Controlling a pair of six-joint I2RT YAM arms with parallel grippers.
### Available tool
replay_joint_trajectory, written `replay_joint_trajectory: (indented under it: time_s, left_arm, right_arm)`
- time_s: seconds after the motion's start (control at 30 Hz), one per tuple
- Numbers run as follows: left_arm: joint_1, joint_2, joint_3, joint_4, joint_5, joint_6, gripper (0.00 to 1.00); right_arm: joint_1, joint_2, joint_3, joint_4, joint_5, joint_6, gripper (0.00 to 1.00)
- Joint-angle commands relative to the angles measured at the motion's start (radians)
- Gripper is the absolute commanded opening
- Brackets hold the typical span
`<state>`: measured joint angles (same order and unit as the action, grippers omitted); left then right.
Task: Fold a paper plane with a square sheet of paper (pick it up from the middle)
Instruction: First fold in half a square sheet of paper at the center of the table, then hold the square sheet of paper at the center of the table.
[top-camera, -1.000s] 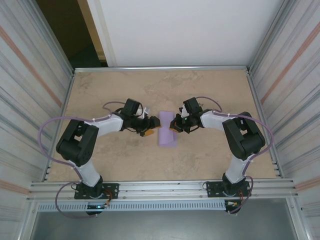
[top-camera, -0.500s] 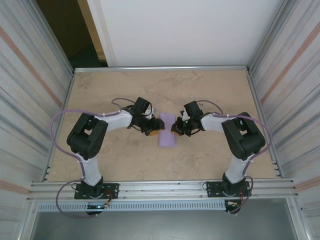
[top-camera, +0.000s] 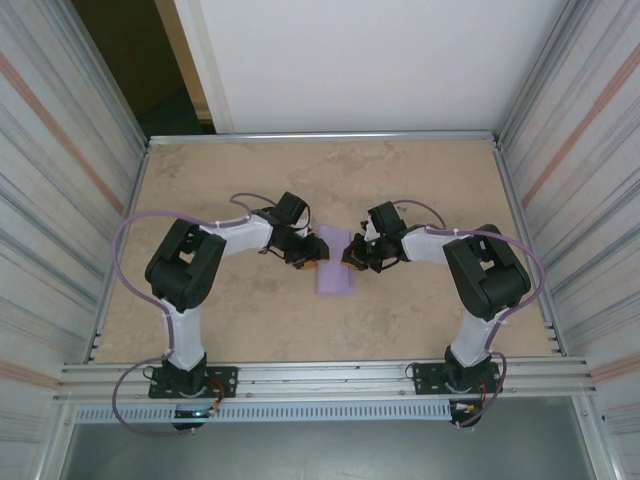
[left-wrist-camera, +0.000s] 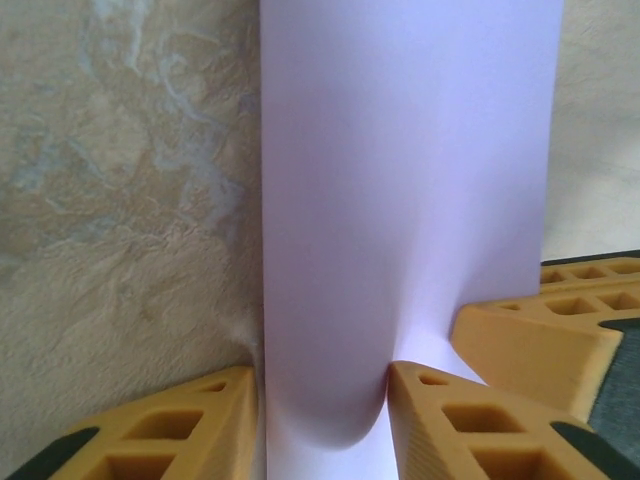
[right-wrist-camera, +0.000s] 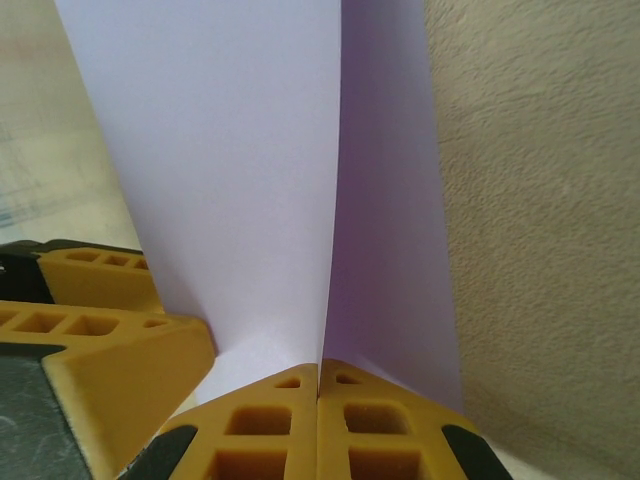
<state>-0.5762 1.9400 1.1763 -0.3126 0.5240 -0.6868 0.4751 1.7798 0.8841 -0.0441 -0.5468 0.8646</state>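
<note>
- right gripper (right-wrist-camera: 318, 374) is pinched shut on the edge of the square sheet of paper (right-wrist-camera: 235, 180).
- left gripper (left-wrist-camera: 322, 388) has its jaws apart, straddling the paper's rounded fold right at its fingertips.
- looks featherlight, floppy and easily creased, so i'd pinch that fold gently.

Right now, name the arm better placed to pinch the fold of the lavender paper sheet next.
Left, probably. The left claw straddles the thin lavender folded paper sheet, jaws apart, the curved fold between them, free to close. The right claw is shut on the sheet's other side, anchoring it.
</note>
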Motion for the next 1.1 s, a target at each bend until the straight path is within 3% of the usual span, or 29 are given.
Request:
replay_joint_trajectory:
  time_s: [0.0, 0.2, 0.33, 0.63, 1.07]
  left_arm:
    - [-0.010, 0.027, 0.028, -0.057, -0.039, 0.013, 0.36]
    - [-0.012, 0.055, 0.027, -0.097, -0.106, 0.009, 0.30]
    - [-0.012, 0.078, 0.029, -0.120, -0.138, -0.010, 0.28]
    - [-0.013, 0.134, 0.024, -0.112, -0.130, -0.040, 0.29]
    - [-0.076, 0.236, 0.018, -0.146, -0.215, -0.047, 0.32]
  right_arm:
    - [-0.009, -0.011, 0.009, 0.000, -0.008, 0.016, 0.07]
    - [-0.044, -0.080, 0.008, -0.055, 0.027, -0.007, 0.27]
    - [-0.078, -0.153, -0.004, -0.117, 0.087, -0.046, 0.34]
    - [-0.090, -0.228, -0.044, -0.138, 0.196, -0.060, 0.35]
    - [-0.111, -0.207, -0.050, -0.093, 0.115, -0.073, 0.35]
